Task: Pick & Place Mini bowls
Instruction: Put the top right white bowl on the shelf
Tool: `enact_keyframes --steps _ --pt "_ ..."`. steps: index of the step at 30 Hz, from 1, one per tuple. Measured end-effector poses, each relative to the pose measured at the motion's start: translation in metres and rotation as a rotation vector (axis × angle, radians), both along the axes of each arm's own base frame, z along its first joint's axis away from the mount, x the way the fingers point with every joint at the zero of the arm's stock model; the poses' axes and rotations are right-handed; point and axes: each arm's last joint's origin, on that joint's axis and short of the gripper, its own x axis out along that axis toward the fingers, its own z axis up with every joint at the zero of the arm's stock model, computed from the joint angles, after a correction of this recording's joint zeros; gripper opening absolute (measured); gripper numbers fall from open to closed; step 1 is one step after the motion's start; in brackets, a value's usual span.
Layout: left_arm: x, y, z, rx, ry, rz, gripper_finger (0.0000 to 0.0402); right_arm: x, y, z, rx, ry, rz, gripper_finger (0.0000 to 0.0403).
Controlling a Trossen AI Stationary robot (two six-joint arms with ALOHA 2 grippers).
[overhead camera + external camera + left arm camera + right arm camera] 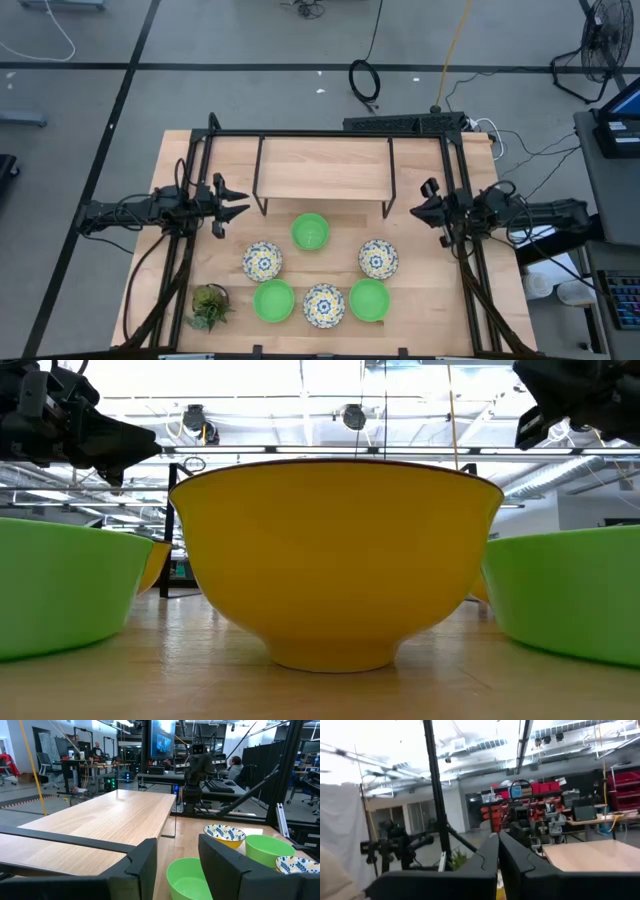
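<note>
Six mini bowls (310, 231) on light wooden table (420, 310)

You see six mini bowls upright on the table's front half. One green bowl (310, 231) stands nearest the centre; floral bowls (262, 261) and (378, 258) flank it left and right. Along the front edge run a green bowl (273, 300), a floral bowl (324, 305) with yellow outside, and a green bowl (369, 299).

Wooden table (420, 310) with six mini bowls (310, 231), plant (209, 305)
</note>
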Motion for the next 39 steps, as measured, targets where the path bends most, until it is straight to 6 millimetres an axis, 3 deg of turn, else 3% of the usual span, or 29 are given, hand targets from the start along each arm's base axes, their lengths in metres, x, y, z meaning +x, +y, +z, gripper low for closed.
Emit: enact_keyframes --steps 3,7,11,15,18,22,25,30,39 --pt "0.0 0.0 0.0 0.0 0.0 0.0 0.0147 0.002 -0.001 0.003 0.11 -0.01 -0.03 0.0018" --pt "0.0 0.0 0.0 0.0 0.0 0.0 0.0147 0.016 0.01 0.0 0.041 0.164 0.028 0.005" --pt "0.0 0.0 0.0 0.0 0.0 0.0 0.0147 0.036 0.024 0.037 -0.018 0.298 0.004 0.0107" --pt "0.0 0.0 0.0 0.0 0.002 0.0 0.0147 0.062 0.037 0.075 -0.078 0.6 -0.078 0.0175" --pt "0.0 0.0 0.0 0.0 0.001 0.0 0.0147 0.079 0.043 0.109 -0.014 0.824 -0.146 0.021" --pt "0.0 0.0 0.0 0.0 0.001 0.0 0.0147 0.105 0.051 0.125 0.148 1.165 -0.235 0.0225" --pt "0.0 0.0 0.0 0.0 0.001 0.0 0.0147 0.118 0.056 0.118 0.224 1.414 -0.282 0.0218" --pt "0.0 0.0 0.0 0.0 0.001 0.001 0.0147 0.138 0.067 0.078 0.276 1.725 -0.26 0.0205" --pt "0.0 0.0 0.0 0.0 0.001 0.001 0.0147 0.144 0.067 0.017 0.274 1.836 -0.327 0.0205"
